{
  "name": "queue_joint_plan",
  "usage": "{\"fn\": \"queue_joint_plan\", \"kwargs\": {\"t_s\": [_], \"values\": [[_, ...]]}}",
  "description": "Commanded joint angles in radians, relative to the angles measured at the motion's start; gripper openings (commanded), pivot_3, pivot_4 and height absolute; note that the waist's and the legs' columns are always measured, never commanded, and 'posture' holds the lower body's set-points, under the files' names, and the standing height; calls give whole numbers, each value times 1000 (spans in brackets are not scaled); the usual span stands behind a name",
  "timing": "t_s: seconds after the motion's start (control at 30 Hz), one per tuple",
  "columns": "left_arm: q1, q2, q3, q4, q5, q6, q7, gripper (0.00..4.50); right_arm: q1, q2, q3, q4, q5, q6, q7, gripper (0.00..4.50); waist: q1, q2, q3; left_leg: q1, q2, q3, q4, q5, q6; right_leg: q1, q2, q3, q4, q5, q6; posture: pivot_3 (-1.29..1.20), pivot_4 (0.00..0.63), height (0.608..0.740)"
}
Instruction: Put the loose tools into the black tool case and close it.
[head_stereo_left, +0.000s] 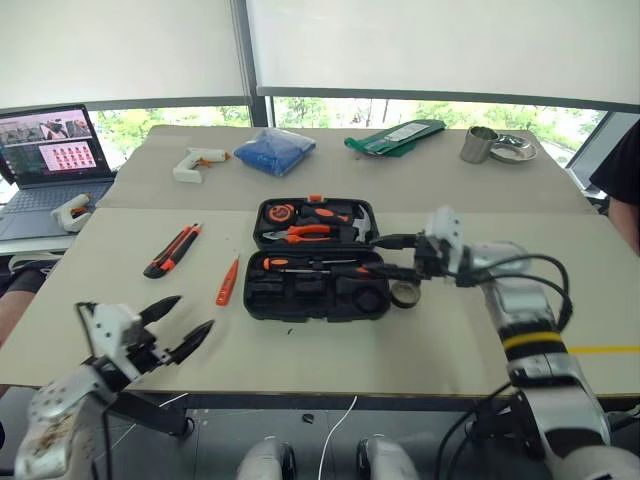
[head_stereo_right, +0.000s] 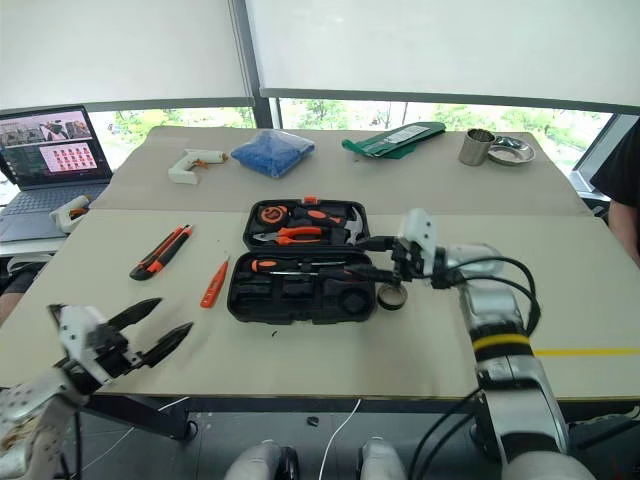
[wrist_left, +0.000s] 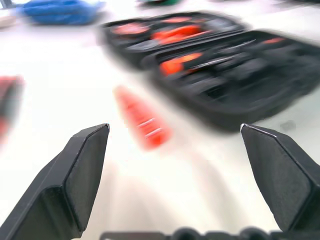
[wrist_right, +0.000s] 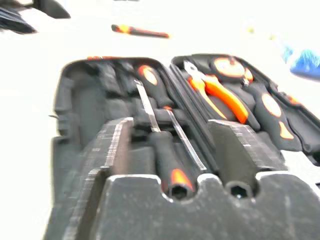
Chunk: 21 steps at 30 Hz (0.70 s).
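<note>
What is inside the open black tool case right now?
The black tool case holds orange-handled pliers, a tape measure and two screwdrivers. Several moulded slots near its front look empty; the right hand hides part of its right edge.

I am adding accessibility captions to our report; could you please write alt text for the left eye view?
An open black tool case lies mid-table with two screwdrivers in its slots, and the right gripper, fingers parted, sits at its right edge beside a small tape roll. An orange-and-black utility knife and a small orange screwdriver lie loose left of the case, near the open left gripper.
</note>
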<state>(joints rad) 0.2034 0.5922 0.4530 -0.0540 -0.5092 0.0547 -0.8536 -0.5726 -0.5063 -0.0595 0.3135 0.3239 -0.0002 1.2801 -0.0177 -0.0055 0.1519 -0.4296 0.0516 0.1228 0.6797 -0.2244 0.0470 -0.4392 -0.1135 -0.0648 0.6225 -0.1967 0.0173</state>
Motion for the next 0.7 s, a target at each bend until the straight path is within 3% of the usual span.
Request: {"fn": "queue_joint_plan", "kwargs": {"t_s": [0.03,0.33,0.53,0.7], "values": [[61,43,126,50,21,8,59,4500,146,-61,-113,-149,117,-56,55,4437,2,0,0,0,0,0,0,0,0,0,0,0,0,0,0,0,150,739],[110,112,147,-88,-36,304,153,4500,347,-120,-198,-239,176,-97,47,4437,7,-5,2,5,0,0,0,-5,-9,1,-2,0,-4,-8,2,0,150,739],[-106,135,38,-274,-130,680,360,4500,294,-119,-168,-272,166,-101,19,4437,14,-5,3,5,0,-1,0,-4,-10,1,-2,0,-3,-8,1,0,150,739],[-315,64,-102,-339,-112,905,565,4500,218,-118,-140,-276,165,-85,9,4437,15,-7,3,6,-2,-1,0,0,-4,6,0,1,-1,-3,6,0,150,739]]}}
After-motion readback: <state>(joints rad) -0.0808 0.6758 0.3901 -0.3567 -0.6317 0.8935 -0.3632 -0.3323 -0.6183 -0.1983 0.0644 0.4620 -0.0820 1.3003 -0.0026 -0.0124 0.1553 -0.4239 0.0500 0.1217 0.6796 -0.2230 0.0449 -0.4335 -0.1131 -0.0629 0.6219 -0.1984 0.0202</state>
